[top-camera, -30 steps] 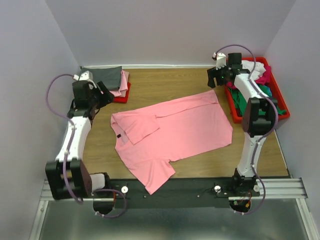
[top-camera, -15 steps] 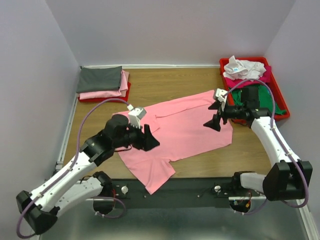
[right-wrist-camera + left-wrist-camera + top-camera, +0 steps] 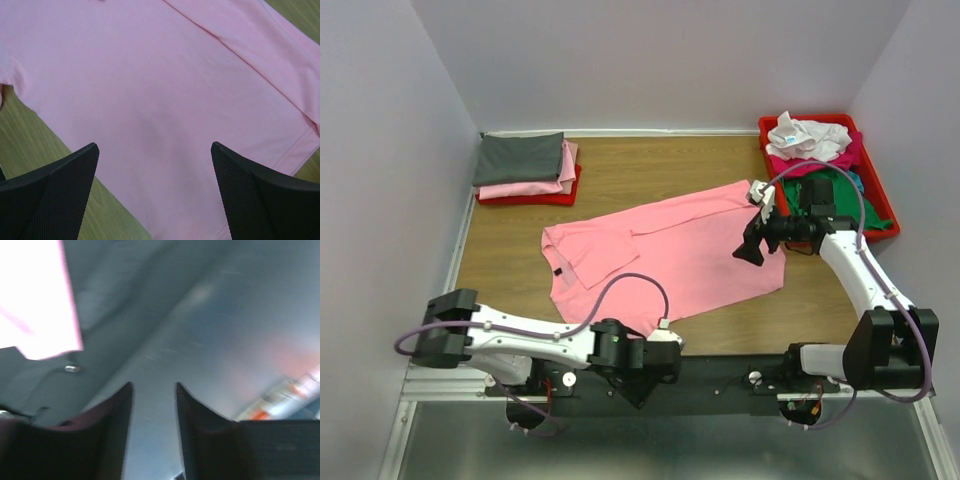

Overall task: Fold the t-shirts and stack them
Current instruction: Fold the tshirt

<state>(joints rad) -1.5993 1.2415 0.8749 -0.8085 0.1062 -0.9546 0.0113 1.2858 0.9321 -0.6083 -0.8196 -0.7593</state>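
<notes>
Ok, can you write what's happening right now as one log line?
pink t-shirt: spread on table | left hand: open, empty, low by near edge | right hand: open, empty, over shirt

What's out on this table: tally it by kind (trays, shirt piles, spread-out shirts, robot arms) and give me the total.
Red trays: 2
Shirt piles: 2, a folded stack and a loose heap
Spread-out shirts: 1, pink
Robot arms: 2
Total: 7
</notes>
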